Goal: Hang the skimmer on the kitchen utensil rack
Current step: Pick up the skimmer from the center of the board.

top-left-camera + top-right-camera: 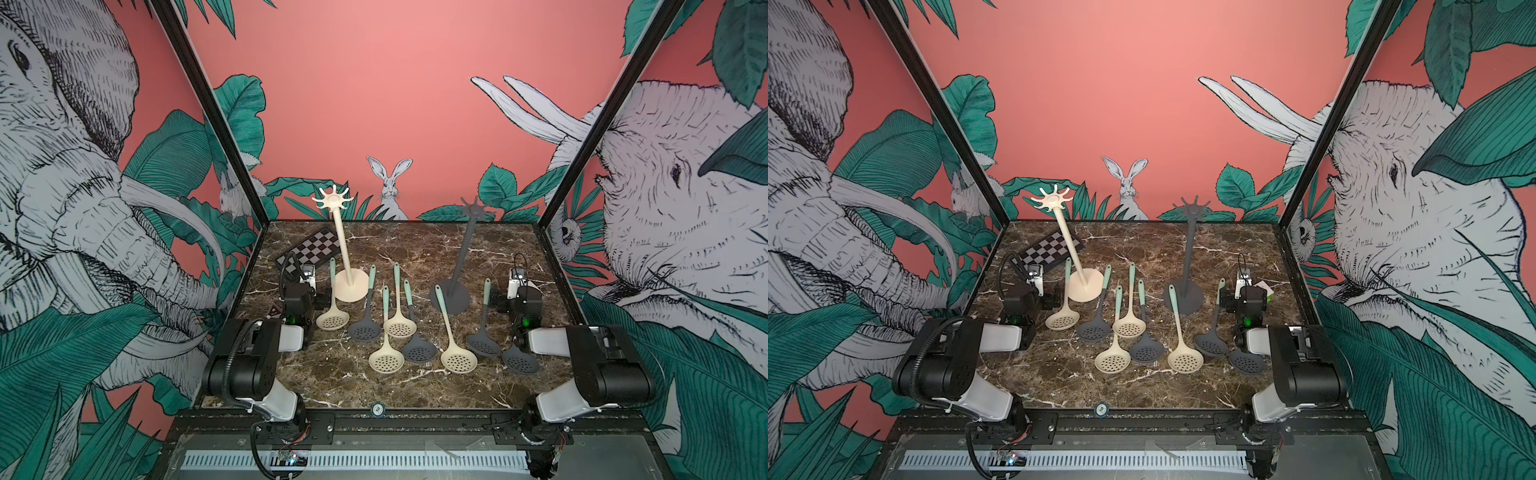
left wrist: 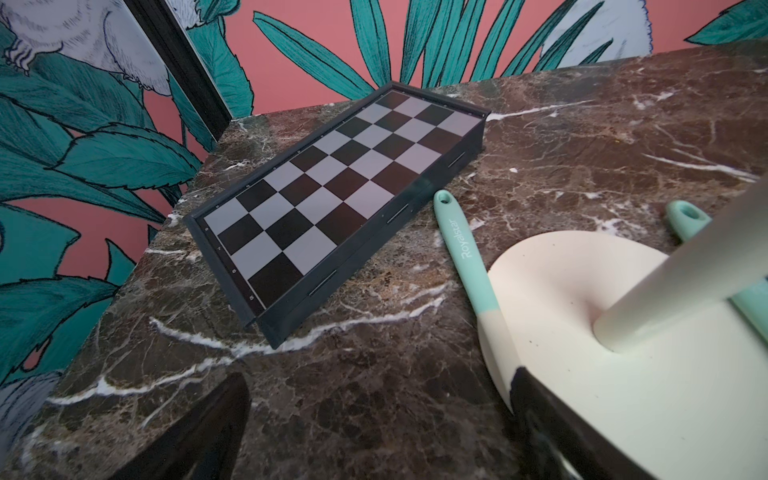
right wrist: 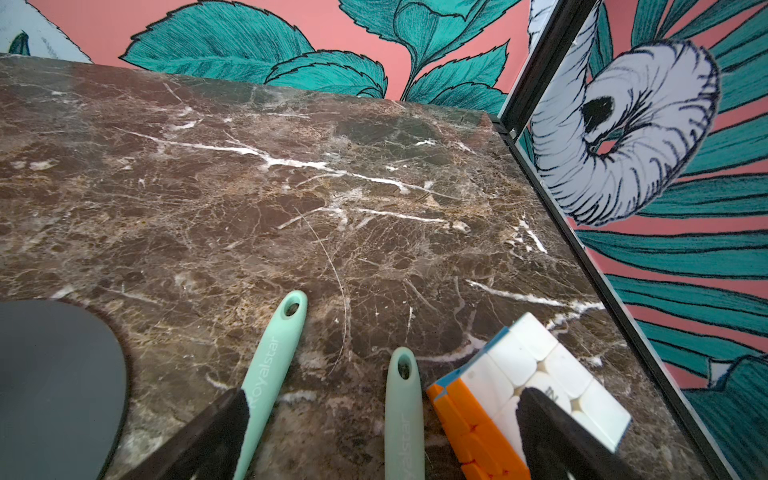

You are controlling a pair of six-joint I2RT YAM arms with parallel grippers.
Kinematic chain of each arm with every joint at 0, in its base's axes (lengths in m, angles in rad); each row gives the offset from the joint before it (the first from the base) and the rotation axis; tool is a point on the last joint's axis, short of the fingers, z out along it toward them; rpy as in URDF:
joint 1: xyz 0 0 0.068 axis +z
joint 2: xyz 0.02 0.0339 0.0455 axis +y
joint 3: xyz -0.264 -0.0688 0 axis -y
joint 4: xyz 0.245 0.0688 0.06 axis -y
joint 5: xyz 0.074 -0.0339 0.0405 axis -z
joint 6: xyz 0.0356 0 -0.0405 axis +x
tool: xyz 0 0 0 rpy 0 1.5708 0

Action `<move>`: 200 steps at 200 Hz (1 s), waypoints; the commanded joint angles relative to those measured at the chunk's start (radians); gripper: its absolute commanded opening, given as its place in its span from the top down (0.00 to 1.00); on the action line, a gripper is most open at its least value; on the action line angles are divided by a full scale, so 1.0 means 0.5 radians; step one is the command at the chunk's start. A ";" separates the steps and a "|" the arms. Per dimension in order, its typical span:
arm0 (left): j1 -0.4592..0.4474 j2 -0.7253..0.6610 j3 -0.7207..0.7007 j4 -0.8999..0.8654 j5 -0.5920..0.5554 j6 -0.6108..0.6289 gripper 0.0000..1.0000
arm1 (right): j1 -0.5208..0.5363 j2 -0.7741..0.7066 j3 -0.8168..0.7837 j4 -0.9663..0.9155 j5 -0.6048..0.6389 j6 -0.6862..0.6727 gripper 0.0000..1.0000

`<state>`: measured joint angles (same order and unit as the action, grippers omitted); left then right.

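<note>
Brown marble table [image 1: 332, 386], white-veined. One cream rack [image 1: 337, 232], one dark grey rack [image 1: 465, 249]. Four cream skimmers [image 1: 331, 321], four grey skimmers [image 1: 364, 331], mint handles. Black-and-pale checked chessboard [image 2: 332, 195]. Orange-and-white cube [image 3: 519, 395]. Coral wall [image 1: 374, 104], teal leaves.

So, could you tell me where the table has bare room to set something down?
The table is bare along its near edge, on the robot's side of the skimmers, and across the back, from the chessboard to the right wall. The middle is crowded, around the cream rack and grey rack.
</note>
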<state>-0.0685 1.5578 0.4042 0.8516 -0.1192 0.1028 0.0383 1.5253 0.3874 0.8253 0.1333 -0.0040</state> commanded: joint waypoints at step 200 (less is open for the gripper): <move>0.008 -0.159 0.087 -0.186 -0.012 0.029 0.01 | -0.009 -0.134 0.334 -0.620 -0.081 -0.018 0.01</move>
<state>-0.0685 1.5551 0.4065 0.8417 -0.1196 0.1028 0.0383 1.5227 0.4133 0.7666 0.1287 -0.0044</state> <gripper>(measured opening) 0.992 0.986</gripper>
